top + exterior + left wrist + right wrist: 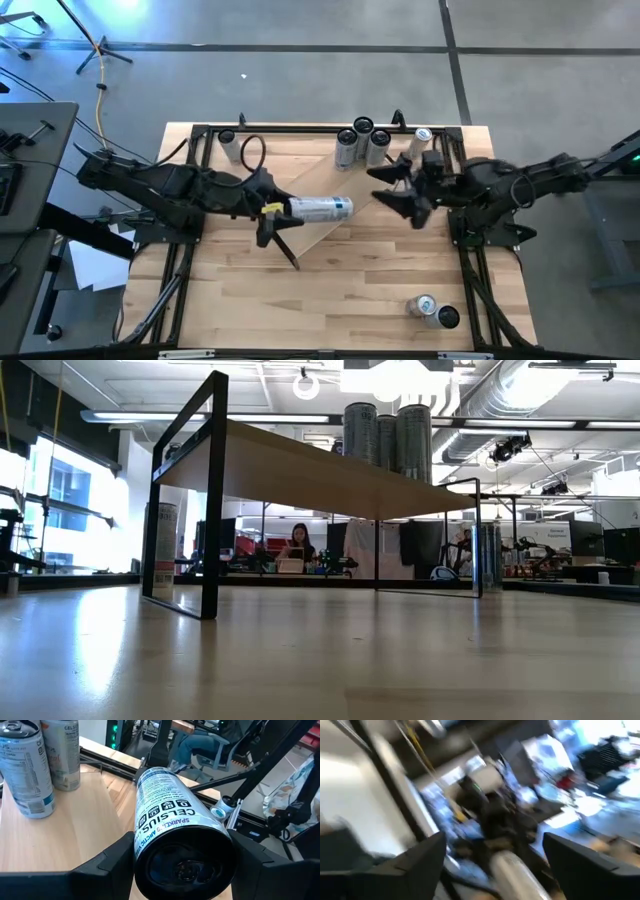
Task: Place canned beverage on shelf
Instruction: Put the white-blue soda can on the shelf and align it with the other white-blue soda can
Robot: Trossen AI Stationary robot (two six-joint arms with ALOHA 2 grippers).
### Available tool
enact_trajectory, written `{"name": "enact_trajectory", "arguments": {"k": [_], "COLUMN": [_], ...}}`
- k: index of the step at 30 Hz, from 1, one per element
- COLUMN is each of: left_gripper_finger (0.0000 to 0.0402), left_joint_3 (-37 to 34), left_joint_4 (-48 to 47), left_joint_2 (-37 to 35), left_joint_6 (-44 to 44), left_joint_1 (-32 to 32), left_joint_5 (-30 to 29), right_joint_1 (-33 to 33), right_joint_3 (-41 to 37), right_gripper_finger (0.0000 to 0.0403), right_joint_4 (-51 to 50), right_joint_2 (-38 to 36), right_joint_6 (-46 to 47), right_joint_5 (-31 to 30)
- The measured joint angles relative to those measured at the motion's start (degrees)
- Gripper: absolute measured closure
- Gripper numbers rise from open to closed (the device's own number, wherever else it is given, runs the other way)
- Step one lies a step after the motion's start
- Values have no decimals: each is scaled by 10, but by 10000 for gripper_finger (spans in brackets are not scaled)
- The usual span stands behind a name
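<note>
1. At the near right edge of the tabletop (330,290), two spare cans (432,311) are seen standing; the near middle stays bare wood.
2. A Celsius can (320,208) is gripped lying sideways by the left claw (272,210), over the shelf (300,170).
3. The right claw (405,190) is seen spread open, holding nothing, just beside the shelf's right end.
4. Three upright cans (362,142) are grouped at the shelf's far right edge; bare board remains leftward.
</note>
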State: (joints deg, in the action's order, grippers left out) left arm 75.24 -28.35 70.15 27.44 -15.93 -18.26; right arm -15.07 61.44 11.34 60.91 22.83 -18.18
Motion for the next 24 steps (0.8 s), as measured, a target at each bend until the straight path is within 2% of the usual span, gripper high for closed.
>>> {"name": "enact_trajectory", "arguments": {"k": [5,9,18,24], "left_gripper_finger": [185,185,185,185], "left_joint_3": [0,0,0,0], "left_joint_4": [-3,-7,-18,-18], "left_joint_2": [-2,-3,-3,-3], "left_joint_6": [9,9,9,3], "left_joint_1": [2,2,2,2], "left_joint_5": [0,1,2,17], "right_joint_1": [1,1,1,1], "right_joint_3": [117,175,203,203], "right_gripper_finger": [54,52,52,52], "right_joint_4": [-219,-323,-333,-331], "right_joint_2": [49,80,108,108], "right_joint_6": [-20,-38,-37,5], "right_joint_5": [-82,-88,-73,-71]}}
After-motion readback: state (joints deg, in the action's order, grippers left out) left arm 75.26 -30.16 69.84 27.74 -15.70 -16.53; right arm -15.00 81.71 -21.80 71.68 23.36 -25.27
